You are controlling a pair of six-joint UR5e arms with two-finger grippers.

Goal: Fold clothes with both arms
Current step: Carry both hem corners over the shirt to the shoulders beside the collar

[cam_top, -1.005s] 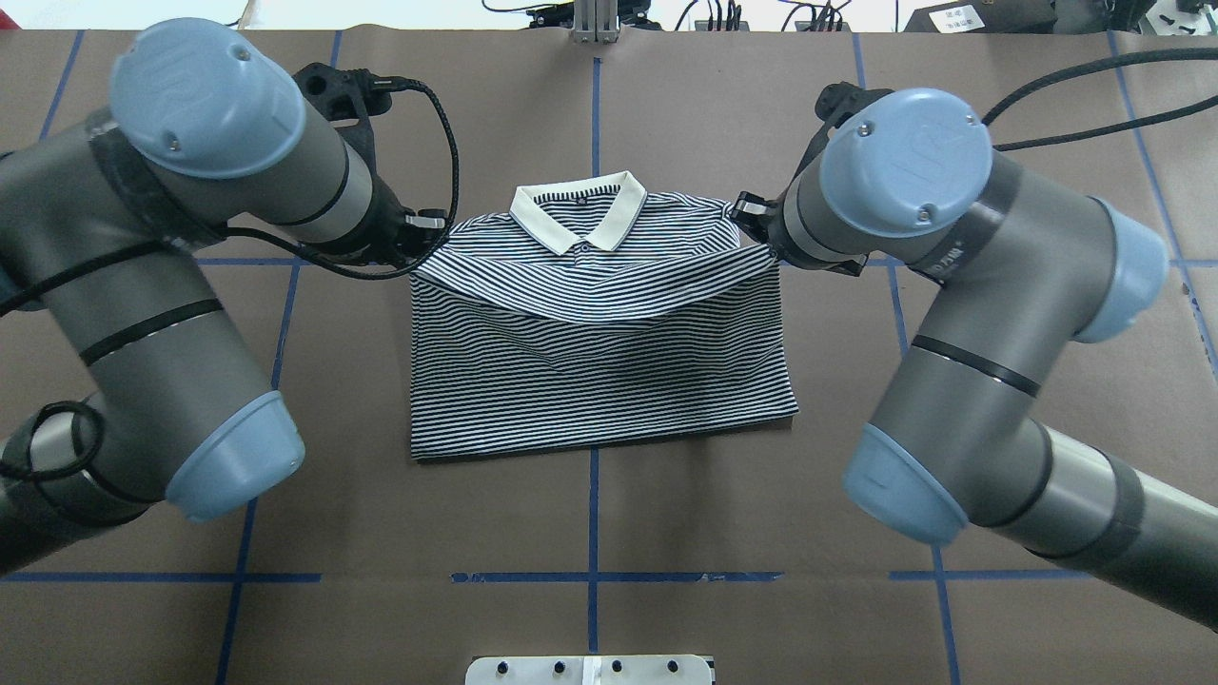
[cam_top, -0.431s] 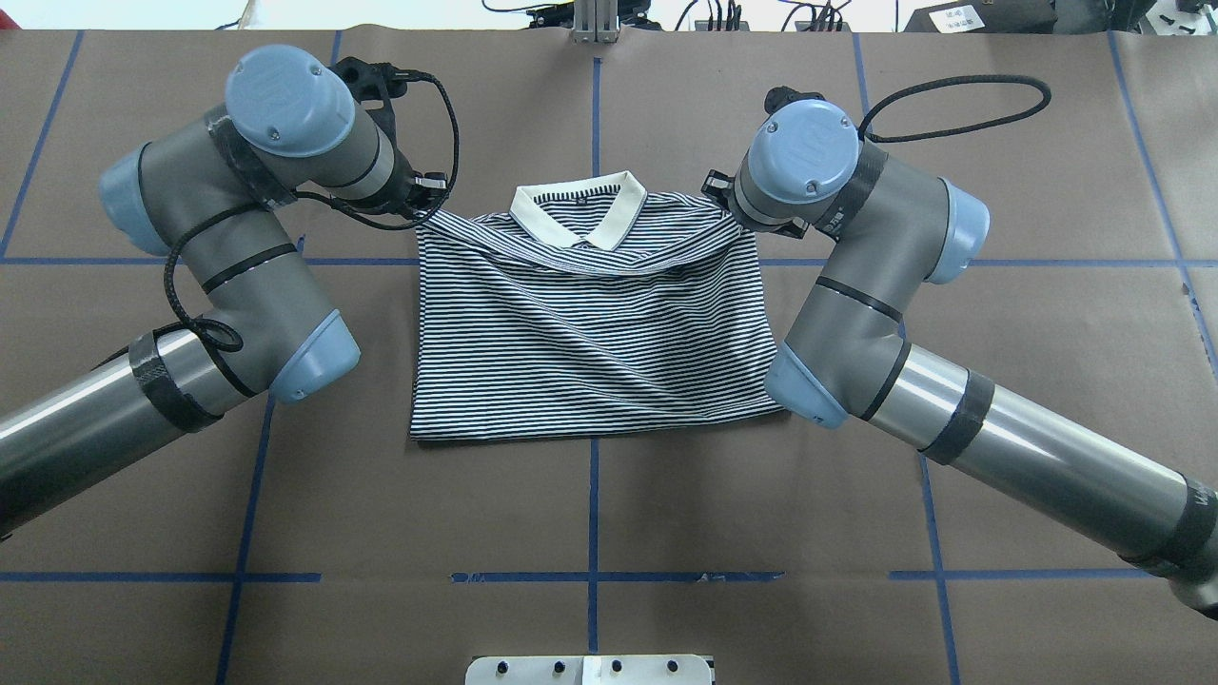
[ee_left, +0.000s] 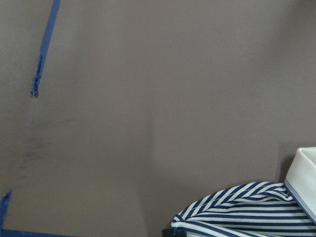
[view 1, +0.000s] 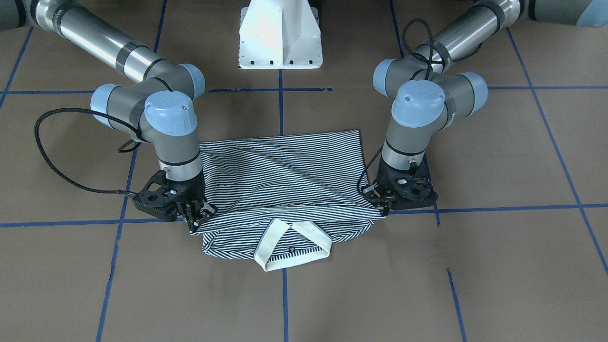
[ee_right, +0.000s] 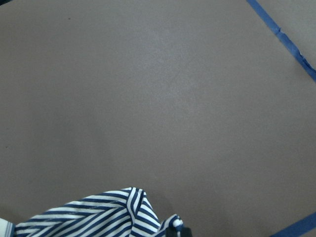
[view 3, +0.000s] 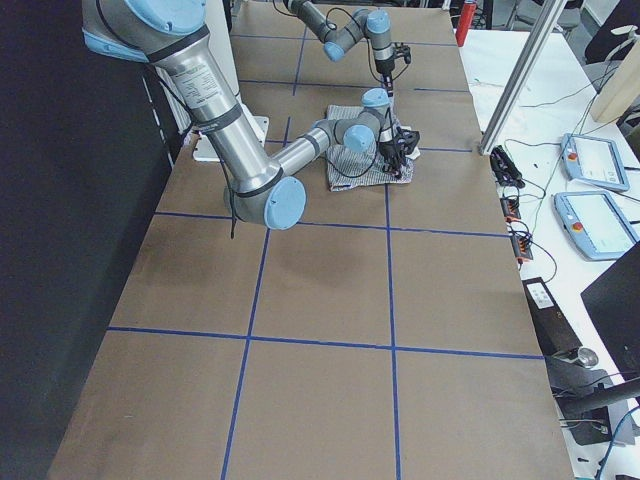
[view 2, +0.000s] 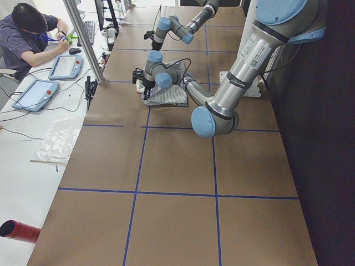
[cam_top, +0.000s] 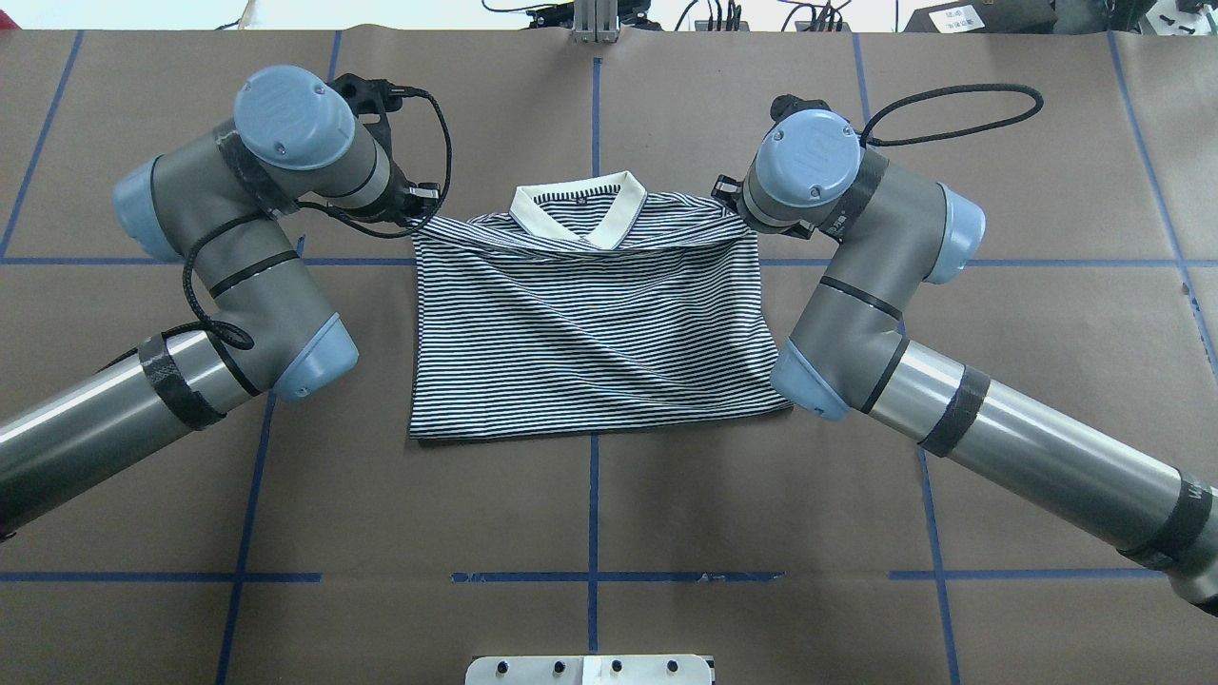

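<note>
The striped polo shirt (cam_top: 590,333) lies folded on the brown table, its cream collar (cam_top: 579,214) at the far edge. A doubled-over layer reaches up to just below the collar. My left gripper (cam_top: 419,205) is shut on that layer's left corner, low over the table. My right gripper (cam_top: 728,195) pinches the opposite corner in the same way. In the front-facing view the fabric runs taut between the left gripper (view 1: 380,203) and the right gripper (view 1: 197,216), with the collar (view 1: 292,244) just in front. Each wrist view catches a bunched striped corner (ee_left: 252,212) (ee_right: 98,217).
The white pedestal (view 1: 279,35) stands at the near edge of the table, behind the shirt's hem. Blue tape lines (cam_top: 592,577) grid the brown paper. A person (view 2: 30,27) sits at a side desk with tablets (view 2: 34,94). A red cylinder (view 2: 19,230) lies beyond the table.
Both arms have moved away from the robot and down, carrying the folded edge from mid-shirt up to the collar. The lifted layer now lies flatter on the shirt.
</note>
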